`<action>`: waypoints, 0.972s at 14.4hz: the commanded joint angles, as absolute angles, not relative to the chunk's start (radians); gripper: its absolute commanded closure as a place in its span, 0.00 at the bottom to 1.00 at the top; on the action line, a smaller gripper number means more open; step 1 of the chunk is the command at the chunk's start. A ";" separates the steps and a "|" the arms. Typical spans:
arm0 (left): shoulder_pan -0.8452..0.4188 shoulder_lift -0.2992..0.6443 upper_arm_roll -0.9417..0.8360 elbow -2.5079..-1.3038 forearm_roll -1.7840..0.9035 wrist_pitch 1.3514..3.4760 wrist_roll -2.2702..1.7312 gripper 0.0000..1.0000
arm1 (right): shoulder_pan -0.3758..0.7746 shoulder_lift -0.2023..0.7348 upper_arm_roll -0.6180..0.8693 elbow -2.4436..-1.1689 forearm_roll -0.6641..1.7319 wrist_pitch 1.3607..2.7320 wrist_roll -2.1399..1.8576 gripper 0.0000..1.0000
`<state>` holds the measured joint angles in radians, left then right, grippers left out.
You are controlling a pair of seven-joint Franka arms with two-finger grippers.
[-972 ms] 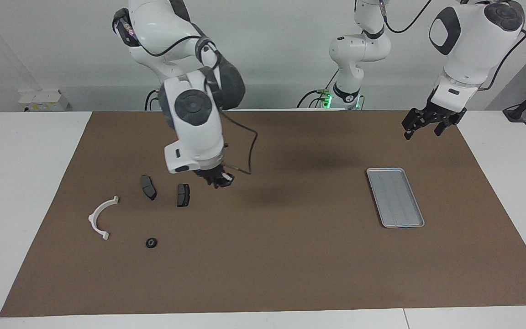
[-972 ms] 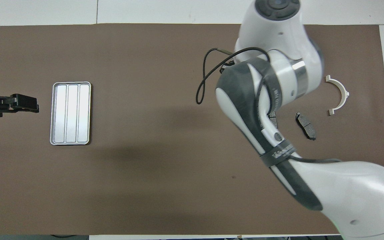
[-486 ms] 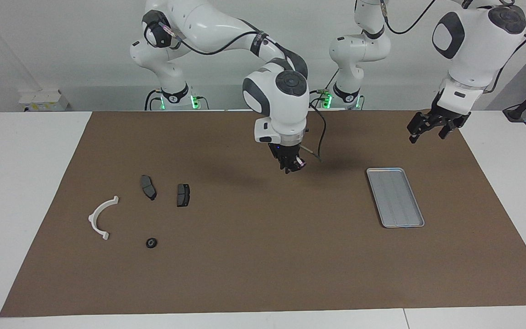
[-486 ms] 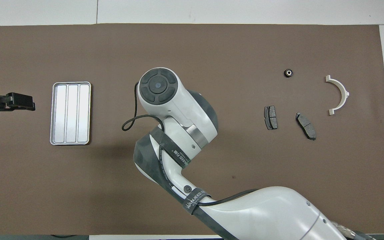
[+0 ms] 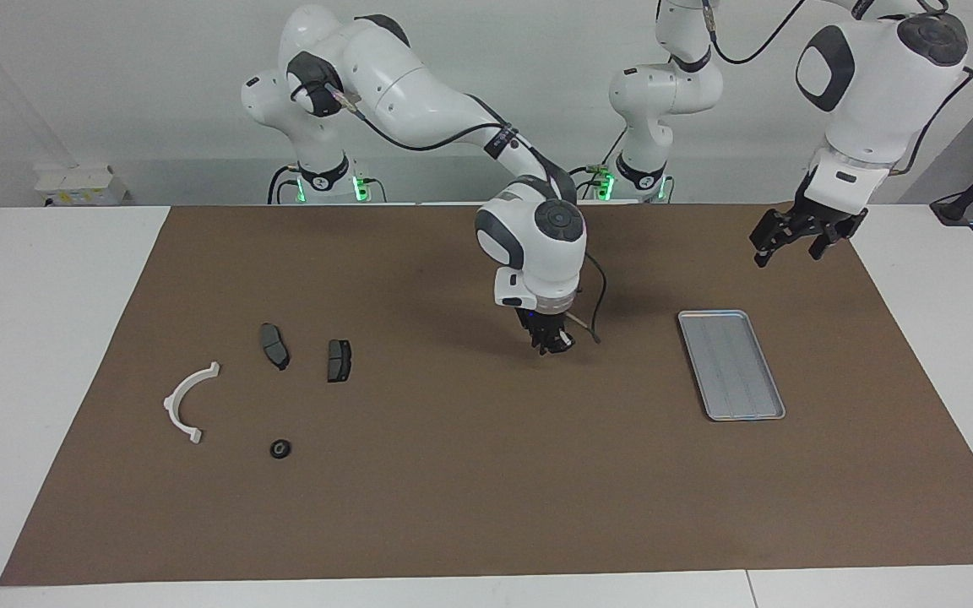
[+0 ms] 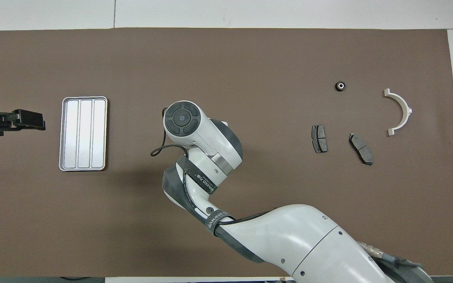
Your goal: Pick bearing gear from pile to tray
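Note:
My right gripper (image 5: 556,344) hangs low over the middle of the mat, between the pile and the tray. Its fingertips are shut on a small dark bearing gear (image 5: 565,339) with a pale spot. From overhead its own wrist hides the fingers. Another black bearing gear (image 5: 280,448) (image 6: 340,85) lies on the mat in the pile, with two grey brake pads (image 5: 274,345) (image 5: 339,360) and a white arc (image 5: 171,405). The silver tray (image 5: 731,363) (image 6: 85,133) holds nothing. My left gripper (image 5: 789,247) (image 6: 39,121) waits open over the mat's edge beside the tray.
A brown mat (image 5: 486,490) covers most of the white table. The right arm's cable loops beside its wrist (image 6: 159,151). The right arm's links stretch over the mat from the robots' edge (image 6: 289,236).
The right arm has swung from beside the brake pads to the mat's middle, toward the tray, with its gripper shut, then sank a long way. The left gripper has barely shifted.

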<state>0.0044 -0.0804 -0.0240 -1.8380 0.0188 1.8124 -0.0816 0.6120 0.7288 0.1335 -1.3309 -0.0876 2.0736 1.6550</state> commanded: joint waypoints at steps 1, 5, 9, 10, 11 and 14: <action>-0.002 -0.126 -0.017 -1.899 0.011 1.850 -0.081 0.00 | 0.612 0.707 0.135 -1.402 -0.115 2.135 1.674 1.00; 0.000 -0.138 -0.015 -1.930 0.009 1.871 -0.080 0.00 | 0.609 0.704 0.135 -1.436 -0.115 2.164 1.674 0.96; -0.006 -0.140 -0.017 -1.927 0.009 1.862 -0.095 0.00 | 0.591 0.701 0.130 -1.373 -0.117 2.025 1.667 0.00; -0.008 -0.138 -0.021 -1.925 0.011 1.858 -0.122 0.00 | 0.569 0.700 0.129 -1.329 -0.115 1.967 1.651 0.00; -0.015 -0.137 -0.026 -1.922 0.011 1.858 -0.153 0.00 | 0.536 0.698 0.135 -1.275 -0.114 1.900 1.605 0.00; -0.130 -0.126 -0.028 -1.914 0.009 1.861 -0.295 0.00 | 0.421 0.649 0.141 -1.180 -0.098 1.732 1.349 0.00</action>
